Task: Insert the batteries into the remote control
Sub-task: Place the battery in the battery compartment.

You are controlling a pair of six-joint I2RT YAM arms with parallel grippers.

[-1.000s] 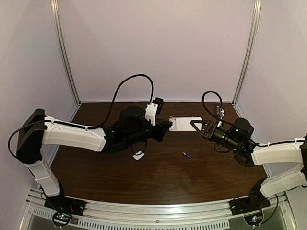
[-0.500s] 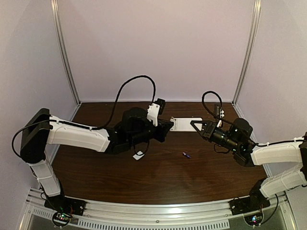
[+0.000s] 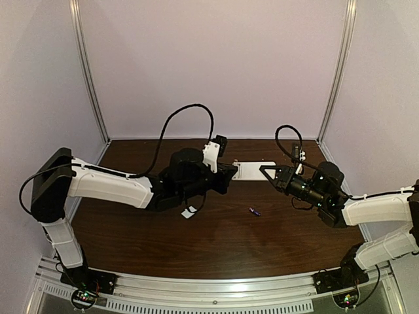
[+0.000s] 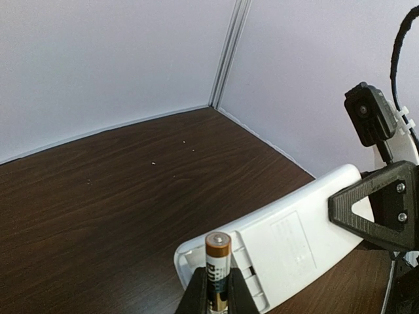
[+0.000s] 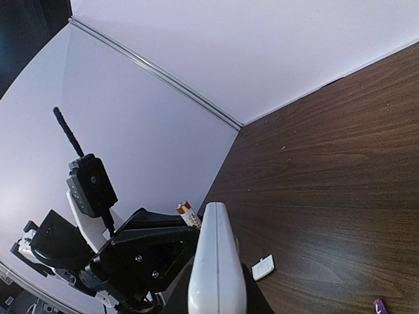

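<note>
My right gripper [image 3: 268, 173] is shut on the white remote control [image 3: 254, 170] and holds it above the table, back side showing with the battery bay open [image 4: 245, 271]. My left gripper [image 4: 217, 291] is shut on the gold-brown battery [image 4: 218, 258], which stands right at the open bay end of the remote. The same battery [image 5: 187, 214] shows beside the remote's edge [image 5: 216, 265] in the right wrist view. The dark blue-purple battery [image 3: 254, 211] lies on the table below the remote; its tip also shows in the right wrist view [image 5: 380, 305].
A small white battery cover [image 3: 188, 212] lies on the brown table under the left arm, also seen in the right wrist view [image 5: 263, 267]. Pale walls with metal corner posts [image 3: 90, 78] enclose the table. A black cable [image 3: 190, 108] loops above the left arm.
My left gripper with the gold-brown battery has moved slightly right, still at the remote's open end. The right arm and remote have hardly moved.
</note>
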